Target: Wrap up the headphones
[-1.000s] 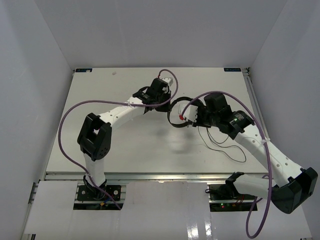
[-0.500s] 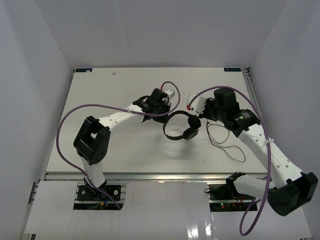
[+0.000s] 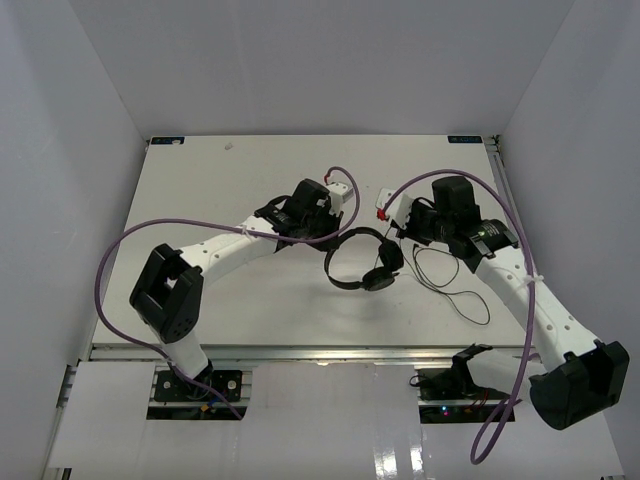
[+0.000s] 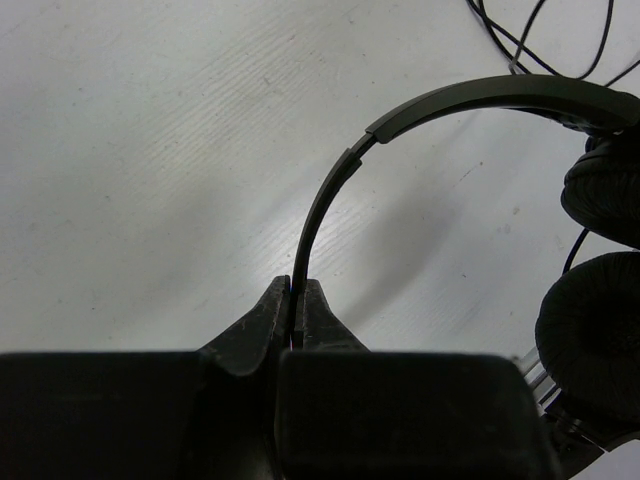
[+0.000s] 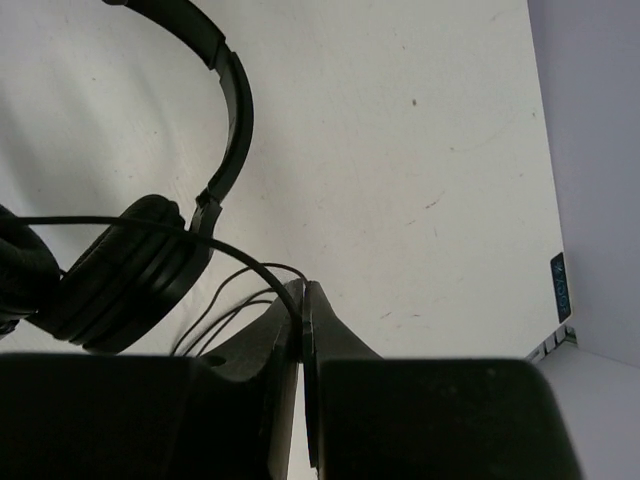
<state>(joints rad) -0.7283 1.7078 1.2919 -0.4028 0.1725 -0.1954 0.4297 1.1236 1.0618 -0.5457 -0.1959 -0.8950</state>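
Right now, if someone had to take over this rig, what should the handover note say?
Left gripper: shut on the headband of the headphones.
Right gripper: shut on the cable, close to the earcups.
Headphones: mid-table, between the two arms. Most of the cable lies in loose loops on the table, on the right arm's side.
Done: headband and cable are gripped.
Left: wind the loose cable around the headphones; no turns visible yet.
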